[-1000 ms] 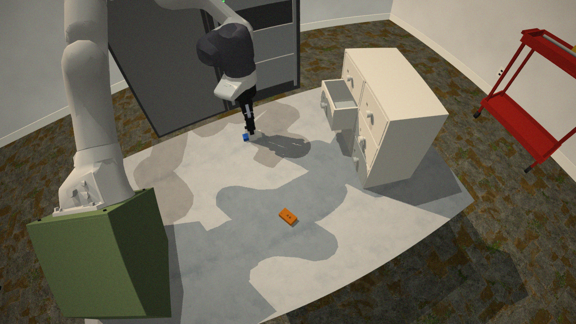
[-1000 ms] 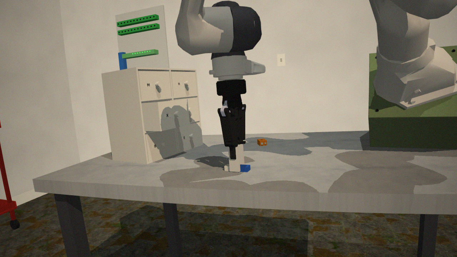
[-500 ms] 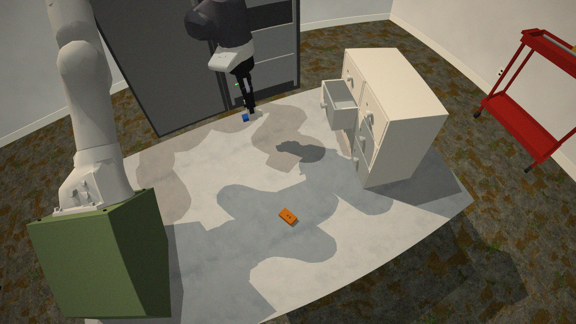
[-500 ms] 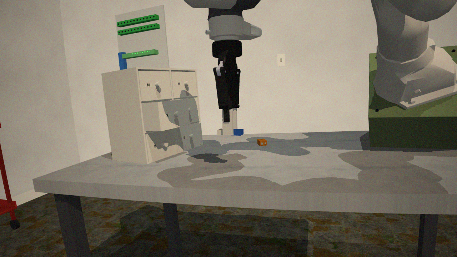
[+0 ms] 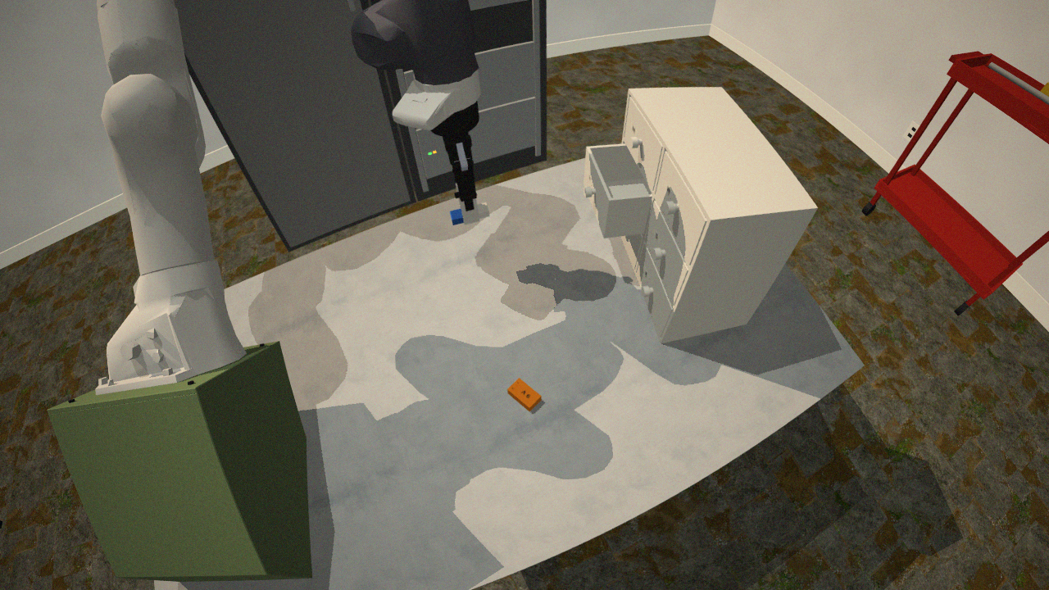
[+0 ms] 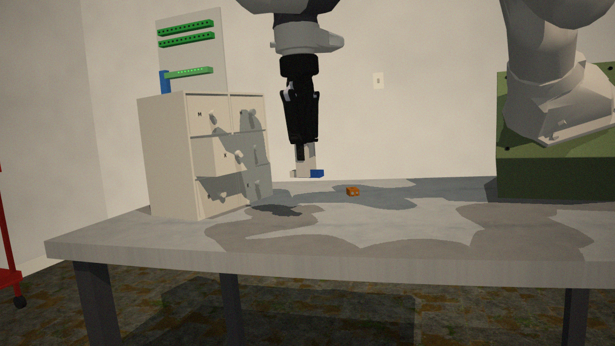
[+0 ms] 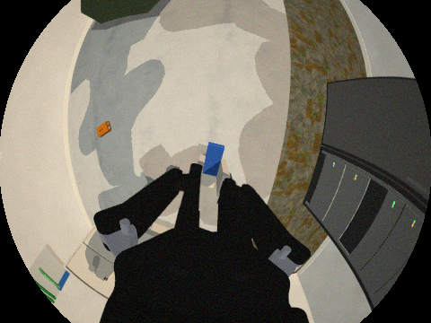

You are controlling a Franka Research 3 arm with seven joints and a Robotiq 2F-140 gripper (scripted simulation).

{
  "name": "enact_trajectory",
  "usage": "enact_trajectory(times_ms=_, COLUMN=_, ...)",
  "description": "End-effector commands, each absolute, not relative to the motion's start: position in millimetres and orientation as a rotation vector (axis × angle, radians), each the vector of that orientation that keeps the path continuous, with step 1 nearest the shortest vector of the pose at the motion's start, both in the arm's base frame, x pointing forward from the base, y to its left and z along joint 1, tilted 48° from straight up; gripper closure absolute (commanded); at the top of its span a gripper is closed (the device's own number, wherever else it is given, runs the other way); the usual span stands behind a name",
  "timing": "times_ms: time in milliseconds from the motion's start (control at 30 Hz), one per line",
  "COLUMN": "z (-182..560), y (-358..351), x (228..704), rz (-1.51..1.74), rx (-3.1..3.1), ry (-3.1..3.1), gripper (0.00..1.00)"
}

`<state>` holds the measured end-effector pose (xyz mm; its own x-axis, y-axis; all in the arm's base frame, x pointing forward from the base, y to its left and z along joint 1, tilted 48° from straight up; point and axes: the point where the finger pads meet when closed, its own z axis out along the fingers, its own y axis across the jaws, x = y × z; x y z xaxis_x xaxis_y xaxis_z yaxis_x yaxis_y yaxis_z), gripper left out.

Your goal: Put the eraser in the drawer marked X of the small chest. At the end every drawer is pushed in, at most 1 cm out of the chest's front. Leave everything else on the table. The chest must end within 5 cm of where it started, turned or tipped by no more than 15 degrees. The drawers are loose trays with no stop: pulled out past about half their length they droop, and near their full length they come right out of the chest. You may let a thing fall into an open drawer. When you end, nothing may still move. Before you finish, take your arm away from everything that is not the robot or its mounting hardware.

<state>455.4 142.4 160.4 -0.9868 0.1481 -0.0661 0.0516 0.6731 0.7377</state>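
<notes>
The eraser (image 5: pixel 460 215), white with a blue end, is pinched between the fingers of my gripper (image 5: pixel 467 206) and hangs clear above the table top near its far edge. It also shows in the exterior view (image 6: pixel 306 173) under the gripper (image 6: pixel 304 163), and in the wrist view (image 7: pixel 211 170) between the fingertips. The cream chest (image 5: pixel 704 205) stands at the table's right side. One drawer (image 5: pixel 618 192) in its second row is pulled out and looks empty. The drawer front marked X (image 6: pixel 225 154) shows in the exterior view.
An orange block (image 5: pixel 524 394) lies on the table towards the front; it also shows in the exterior view (image 6: pixel 352 191). My arm's green pedestal (image 5: pixel 183 469) fills the left corner. A dark cabinet (image 5: pixel 351 102) stands behind the table, a red cart (image 5: pixel 953 183) to the right.
</notes>
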Motion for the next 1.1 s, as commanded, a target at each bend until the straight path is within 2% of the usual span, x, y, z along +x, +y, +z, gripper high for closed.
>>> enact_trajectory(times_ms=0, z=148.1, y=129.4, x=477.2, rz=1.249, rx=0.219, ry=2.773, gripper=0.89)
enact_trajectory(times_ms=167, z=113.0, y=90.3, x=518.5, rz=1.252, rx=0.290, ry=2.788, gripper=0.89)
enact_trajectory(times_ms=633, z=118.8, y=83.1, x=517.6, rz=1.252, rx=0.291, ry=2.788, gripper=0.89)
enact_trajectory(times_ms=1067, z=149.9, y=48.8, x=511.1, rz=1.252, rx=0.291, ry=2.788, gripper=0.89)
